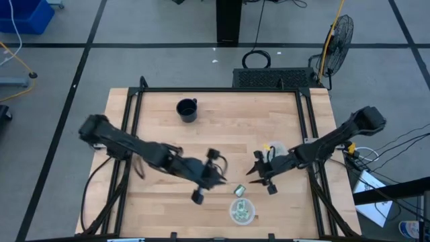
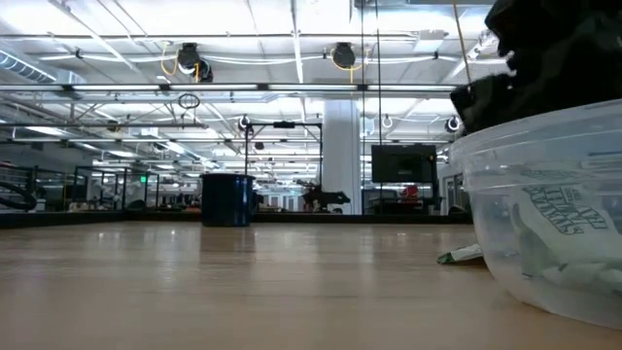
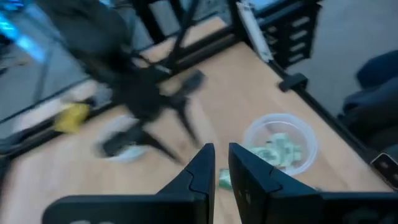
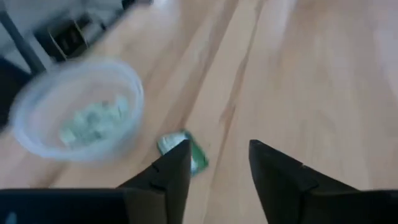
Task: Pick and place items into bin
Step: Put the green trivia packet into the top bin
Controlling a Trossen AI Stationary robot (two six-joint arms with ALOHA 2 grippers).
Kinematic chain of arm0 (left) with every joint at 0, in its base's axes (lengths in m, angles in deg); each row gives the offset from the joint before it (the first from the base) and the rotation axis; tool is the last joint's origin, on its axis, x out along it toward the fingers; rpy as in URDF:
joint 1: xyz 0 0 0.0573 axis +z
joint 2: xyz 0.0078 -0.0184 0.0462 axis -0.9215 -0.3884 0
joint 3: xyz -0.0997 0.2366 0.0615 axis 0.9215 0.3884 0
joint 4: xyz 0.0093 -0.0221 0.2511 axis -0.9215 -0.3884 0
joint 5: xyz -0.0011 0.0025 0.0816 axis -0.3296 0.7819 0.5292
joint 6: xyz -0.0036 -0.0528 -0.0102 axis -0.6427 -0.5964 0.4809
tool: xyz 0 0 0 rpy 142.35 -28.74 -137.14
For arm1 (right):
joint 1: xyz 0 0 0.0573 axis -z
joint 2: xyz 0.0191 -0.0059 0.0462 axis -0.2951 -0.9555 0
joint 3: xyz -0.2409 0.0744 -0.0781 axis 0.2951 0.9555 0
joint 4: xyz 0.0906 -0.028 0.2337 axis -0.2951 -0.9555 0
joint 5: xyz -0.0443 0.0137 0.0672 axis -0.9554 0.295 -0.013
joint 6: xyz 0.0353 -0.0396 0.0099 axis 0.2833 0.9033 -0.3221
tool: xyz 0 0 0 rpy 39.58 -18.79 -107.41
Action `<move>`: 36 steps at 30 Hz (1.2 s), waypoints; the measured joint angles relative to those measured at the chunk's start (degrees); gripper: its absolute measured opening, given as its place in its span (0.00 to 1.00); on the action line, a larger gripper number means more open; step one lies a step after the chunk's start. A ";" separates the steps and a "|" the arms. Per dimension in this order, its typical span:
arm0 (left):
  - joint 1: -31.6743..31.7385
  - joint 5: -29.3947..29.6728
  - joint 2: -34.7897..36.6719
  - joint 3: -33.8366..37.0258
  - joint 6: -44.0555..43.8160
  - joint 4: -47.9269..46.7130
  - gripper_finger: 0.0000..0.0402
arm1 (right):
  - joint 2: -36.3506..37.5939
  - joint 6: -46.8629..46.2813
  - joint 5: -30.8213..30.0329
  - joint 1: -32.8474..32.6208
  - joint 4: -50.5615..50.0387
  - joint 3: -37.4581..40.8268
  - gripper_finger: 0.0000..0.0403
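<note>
Right tool (image 4: pixel 214 165) partly open and empty above the lone green packet (image 4: pixel 183 151) lying on the counter (image 1: pixel 222 121) just beside the clear bin (image 1: pixel 242 211), apparently lined up to grasp; left tool (image 3: pixel 221 165) narrowly parted, empty, nearby.

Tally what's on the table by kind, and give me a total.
Black mug: 1
Clear plastic bin: 1, holding several green and white packets, too heaped to count
Loose packet on the table: 1
Clear piece with something yellow by the right arm: 1, too unclear to identify
Total: 4 separate things, plus the uncounted packets in the bin.
</note>
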 joint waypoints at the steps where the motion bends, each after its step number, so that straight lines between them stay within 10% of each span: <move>1: -0.02 1.12 1.75 -0.02 0.00 -1.38 0.13 | -1.80 0.03 -0.02 -0.22 -0.33 -0.41 0.40; 13: 0.20 6.00 9.61 -0.02 -0.13 -10.23 0.13 | -15.50 3.06 1.60 -0.69 -13.45 -12.86 0.42; 28: 0.22 10.19 9.61 0.02 -0.91 -14.87 0.13 | -26.34 4.37 4.64 -0.54 -4.67 -13.11 0.42; 36: 0.22 10.17 9.59 0.02 -3.86 -17.62 0.13 | -25.53 4.24 4.47 -0.54 -10.00 -13.23 0.25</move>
